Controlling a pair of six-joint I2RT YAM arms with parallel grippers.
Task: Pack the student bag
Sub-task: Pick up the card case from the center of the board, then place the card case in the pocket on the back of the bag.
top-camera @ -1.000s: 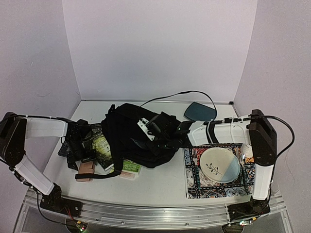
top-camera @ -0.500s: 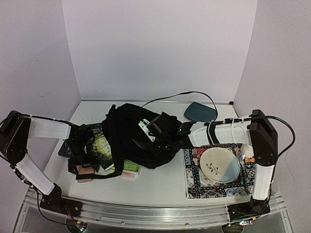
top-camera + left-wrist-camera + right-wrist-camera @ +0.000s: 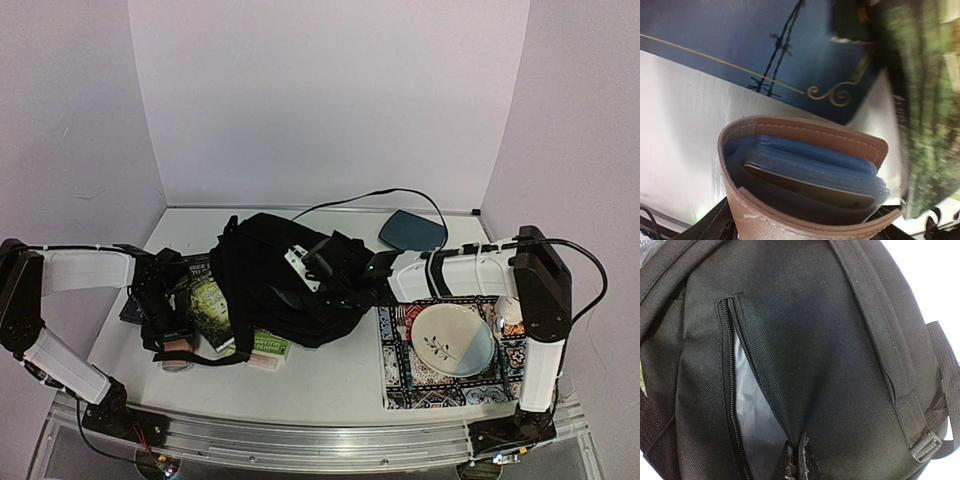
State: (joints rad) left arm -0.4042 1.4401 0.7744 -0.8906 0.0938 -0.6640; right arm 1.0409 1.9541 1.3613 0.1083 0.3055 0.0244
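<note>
At 9 o'clock from the backpack [image 3: 265, 275], left claw [image 3: 166, 328] straddles a wallet [image 3: 805, 145], can't tell if gripping. Meanwhile right claw [image 3: 338, 297] is clenched on backpack fabric.

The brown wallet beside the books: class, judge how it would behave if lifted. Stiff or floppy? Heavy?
The brown wallet is folded, stitched leather, so it probably flexes rather than staying rigid. Its blue card sleeves fan out at the open edge; squeezed, it may compress. Beside the books it looks small, likely light.
</note>
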